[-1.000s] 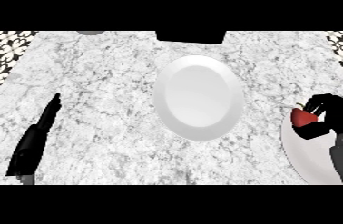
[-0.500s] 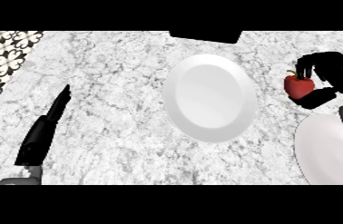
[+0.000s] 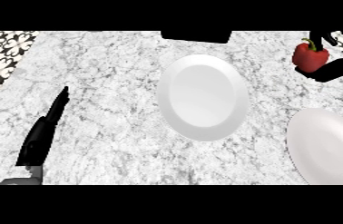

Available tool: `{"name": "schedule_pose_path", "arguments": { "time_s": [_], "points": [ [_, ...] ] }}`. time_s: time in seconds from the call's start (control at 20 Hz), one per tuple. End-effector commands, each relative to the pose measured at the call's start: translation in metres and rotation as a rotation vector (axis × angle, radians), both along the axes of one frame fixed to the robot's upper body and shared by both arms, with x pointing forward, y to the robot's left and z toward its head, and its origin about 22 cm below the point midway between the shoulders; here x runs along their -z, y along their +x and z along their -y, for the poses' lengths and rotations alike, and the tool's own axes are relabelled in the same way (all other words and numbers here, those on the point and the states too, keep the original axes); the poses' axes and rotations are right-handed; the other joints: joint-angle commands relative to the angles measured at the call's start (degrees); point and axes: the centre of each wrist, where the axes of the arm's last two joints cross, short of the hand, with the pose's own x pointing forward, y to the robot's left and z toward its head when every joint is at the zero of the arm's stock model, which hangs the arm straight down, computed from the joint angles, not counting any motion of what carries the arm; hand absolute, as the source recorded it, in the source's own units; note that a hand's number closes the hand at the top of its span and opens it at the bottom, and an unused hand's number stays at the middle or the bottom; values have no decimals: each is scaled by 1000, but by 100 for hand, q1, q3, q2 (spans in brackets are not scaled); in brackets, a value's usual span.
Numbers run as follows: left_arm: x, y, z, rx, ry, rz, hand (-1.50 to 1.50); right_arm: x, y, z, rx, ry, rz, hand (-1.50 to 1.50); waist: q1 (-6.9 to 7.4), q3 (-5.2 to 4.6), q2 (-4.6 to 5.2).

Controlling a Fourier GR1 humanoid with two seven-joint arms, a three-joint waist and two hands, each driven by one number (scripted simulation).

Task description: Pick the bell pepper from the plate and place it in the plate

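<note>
Near left: left hand point(image 3: 41, 132) low over marble counter point(image 3: 107, 82), fingers straight, held together, pointing away; placed much as before.

Near right: white plate point(image 3: 318, 141), cut off by view's edge.

Middle: second white plate point(image 3: 203, 97), unmoved.

Far right: red bell pepper point(image 3: 310, 57), green stem up, beyond near plate, right of middle plate, touching neither. One second ago it was at near plate's far rim; since then carried steadily farther away.

Right hand point(image 3: 328, 71) mostly out of view, dark fingers curled round pepper from below and behind.
</note>
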Motion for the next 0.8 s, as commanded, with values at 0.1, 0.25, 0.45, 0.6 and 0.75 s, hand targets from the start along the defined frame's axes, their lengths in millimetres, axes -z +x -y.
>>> {"name": "schedule_pose_path", "arguments": {
  "time_s": [0.1,0.25,0.45,0.6,0.75],
  "points": [
    [1,-4,2,-31,-5,-26,0,-7,19,0,-291,109,-14,150,-264,-18,-91],
    [-4,-3,-12,-44,8,-18,0,-30,39,-31,-343,116,-16,150,-245,-25,-91],
    [19,-16,-25,-64,2,-36,0,-21,50,-73,-433,119,-71,150,-425,-35,-142],
    [-11,-5,-31,-73,17,-31,0,-25,58,-118,-446,111,-101,150,-469,-32,-172],
    [8,-18,-28,-83,11,-39,0,-11,59,-156,-462,102,-182,150,-522,-36,-188]
  ]
}}
